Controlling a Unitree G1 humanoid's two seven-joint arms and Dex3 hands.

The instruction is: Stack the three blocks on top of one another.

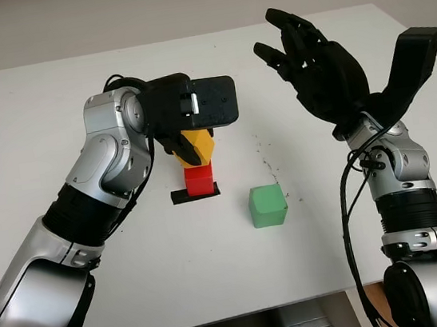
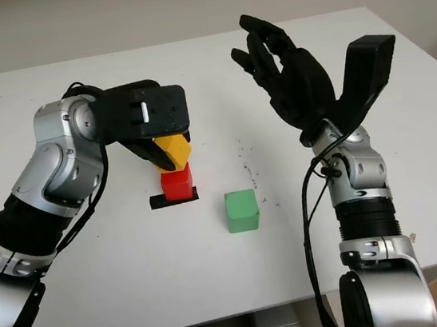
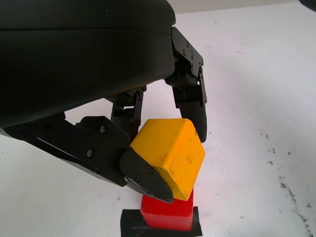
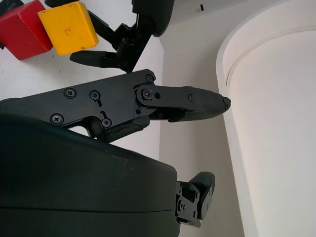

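While your left hand (image 1: 186, 131) is clamping the yellow block (image 3: 170, 154) between its fingers (image 3: 145, 177), that block is sitting tilted, one low corner bearing on the top of the red block (image 1: 199, 181) rather than lying flat on it. The red block is standing on a small black mat (image 1: 195, 194) near the middle of the white table (image 1: 34, 107), and the green block (image 1: 267, 205) is waiting just to the right of it and a little nearer to you, apart from both. Your right hand (image 1: 310, 63) is hanging open in the air over the far right of the table, holding nothing and well clear of the stack. You are judging this as the second block's placement, with the green one not yet started. The risk is lying in that tilt: if you are letting go now, the yellow block is likely tipping off the red one's edge or landing skewed, and a skewed middle block is leaving a poor seat for the green one. A finger dragging as it opens could also be nudging the red block off its mat. You are probably wanting to level the yellow block and centre it before loosening the grip, and to lift straight up afterwards
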